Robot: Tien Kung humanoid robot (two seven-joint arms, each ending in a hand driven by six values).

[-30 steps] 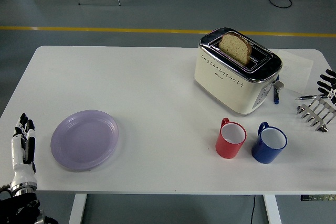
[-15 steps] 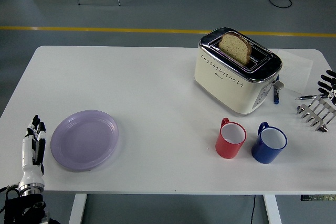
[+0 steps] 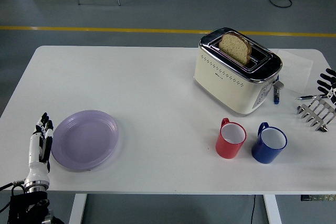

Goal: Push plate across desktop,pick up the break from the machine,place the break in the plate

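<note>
Left hand (image 3: 41, 140) has moved in from the bench's 8 o'clock corner over the last second and now sits just beside the round flat lilac plastic plate (image 3: 84, 139), at the plate's 9 o'clock edge, fingers straight and together, edge-on, holding nothing. Contact with the rim can't be confirmed; looks touching or nearly so. Plate hasn't shifted, so the push looks about to start, not yet underway. Plate lies on the white bench (image 3: 157, 87) at its 8 o'clock area, well apart from the cream and chrome two-slot toaster (image 3: 236, 74) at 2 o'clock, which has a brown bread slice (image 3: 235, 46) standing upright in a slot. Red mug (image 3: 231, 138) and blue mug (image 3: 269, 142) stand side by side at the toaster's 6 o'clock. Right hand (image 3: 328, 81) hovers at the 3 o'clock edge; it is open, fingers spread.
</note>
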